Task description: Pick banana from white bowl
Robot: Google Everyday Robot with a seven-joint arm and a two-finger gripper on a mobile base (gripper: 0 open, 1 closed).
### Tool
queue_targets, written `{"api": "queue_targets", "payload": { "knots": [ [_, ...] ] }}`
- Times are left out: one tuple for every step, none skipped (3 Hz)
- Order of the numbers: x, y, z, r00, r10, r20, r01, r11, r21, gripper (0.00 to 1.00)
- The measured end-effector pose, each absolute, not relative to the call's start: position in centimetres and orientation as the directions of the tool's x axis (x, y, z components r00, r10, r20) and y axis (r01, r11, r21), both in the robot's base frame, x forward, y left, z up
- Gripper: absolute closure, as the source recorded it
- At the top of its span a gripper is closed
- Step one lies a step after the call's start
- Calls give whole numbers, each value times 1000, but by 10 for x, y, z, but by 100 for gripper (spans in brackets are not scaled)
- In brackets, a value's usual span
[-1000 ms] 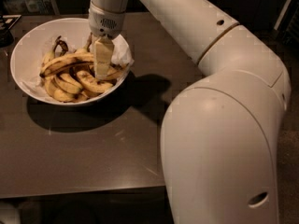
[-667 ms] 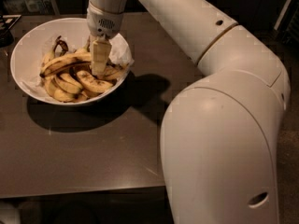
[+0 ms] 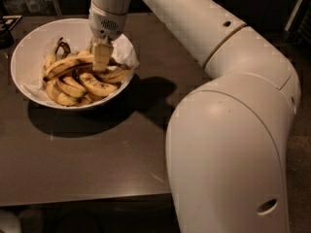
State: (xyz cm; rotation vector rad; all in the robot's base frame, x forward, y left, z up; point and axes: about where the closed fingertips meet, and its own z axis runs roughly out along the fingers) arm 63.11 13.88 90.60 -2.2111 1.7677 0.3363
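The white bowl stands at the table's far left and holds several bananas over a white paper lining. The banana, long and yellow with dark streaks, lies on top of the pile, with its right end at my gripper. My gripper reaches down into the bowl from above, on the bowl's right side. Its cream fingers are closing on the banana's right end. The shorter spotted bananas lie below and in front of it.
The bowl rests on a dark brown table, whose front edge runs along the bottom. My large white arm fills the right half of the view. A dark object sits at the table's far left edge.
The gripper has shifted slightly left inside the bowl. The long banana's right end stays at the fingers.
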Motion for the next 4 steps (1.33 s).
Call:
{"api": "queue_targets", "payload": {
  "knots": [
    [628,136,917,250,-890,-381,-967,-213,-138,100],
    [603,123,943,325,-834,-445,-941,-240,-237,100],
    [572,103,964,378,-777,-503,-919,-251,-303,100],
    [541,85,976,406,-733,-545,-906,-246,-345,100]
  ]
}}
